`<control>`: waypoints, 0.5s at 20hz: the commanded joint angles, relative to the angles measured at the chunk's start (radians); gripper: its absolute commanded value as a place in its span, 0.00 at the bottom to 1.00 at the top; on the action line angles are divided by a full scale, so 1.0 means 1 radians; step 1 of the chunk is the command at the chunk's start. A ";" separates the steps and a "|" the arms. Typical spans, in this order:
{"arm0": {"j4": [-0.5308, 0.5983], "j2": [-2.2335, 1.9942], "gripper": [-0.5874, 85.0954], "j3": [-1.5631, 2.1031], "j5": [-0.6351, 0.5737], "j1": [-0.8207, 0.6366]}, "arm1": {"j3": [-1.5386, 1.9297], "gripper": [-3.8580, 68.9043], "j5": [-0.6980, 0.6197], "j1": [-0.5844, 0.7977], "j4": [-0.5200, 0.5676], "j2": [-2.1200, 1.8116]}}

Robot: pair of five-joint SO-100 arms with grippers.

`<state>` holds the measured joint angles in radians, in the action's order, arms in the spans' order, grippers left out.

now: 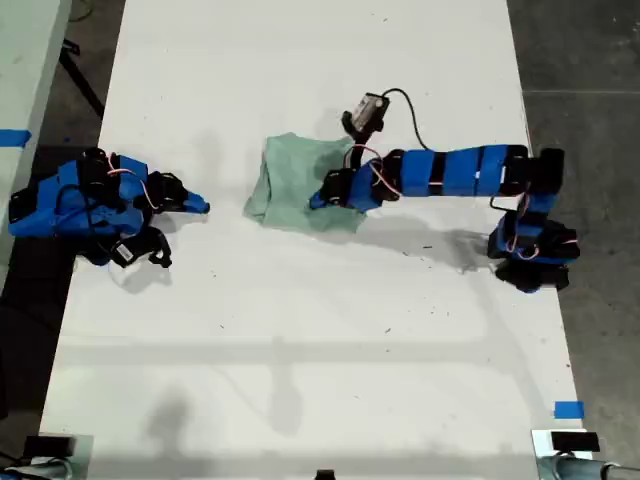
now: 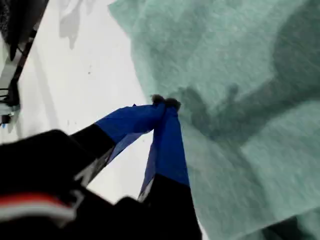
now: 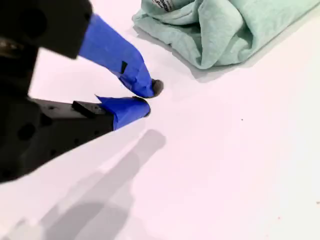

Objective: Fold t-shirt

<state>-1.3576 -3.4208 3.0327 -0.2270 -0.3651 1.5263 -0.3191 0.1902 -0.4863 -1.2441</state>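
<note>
The t-shirt lies as a rumpled, partly folded pale mint-green bundle on the white table, near the middle of the exterior view. My first gripper reaches in from the exterior view's right, and its shut tips rest at the shirt's near edge. They pinch no fabric. My second gripper is shut and empty, low over bare table. It sits at the exterior view's left, a short gap from the t-shirt, whose neck label shows.
The first arm's base stands at the table's edge on the exterior view's right, with a camera and cable above its wrist. The second arm's body is folded at the left edge. Blue tape marks a near corner. Dark floor surrounds the table.
</note>
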 commanded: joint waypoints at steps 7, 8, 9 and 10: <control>-0.002 0.000 0.05 -0.008 0.000 0.009 | -0.718 0.04 -0.261 0.287 -0.359 0.253; -0.002 0.000 0.05 -0.008 0.000 0.009 | -0.742 0.04 -0.276 0.318 -0.383 0.245; -0.002 0.000 0.05 -0.008 0.000 0.009 | -0.744 0.04 -0.287 0.347 -0.391 0.236; -0.002 0.000 0.05 -0.008 0.000 0.009 | -0.744 0.04 -0.298 0.373 -0.394 0.236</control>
<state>-1.3576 -3.4208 3.0327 -0.2270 -0.3651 0.8590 -0.5875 0.5216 -0.8728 -0.9541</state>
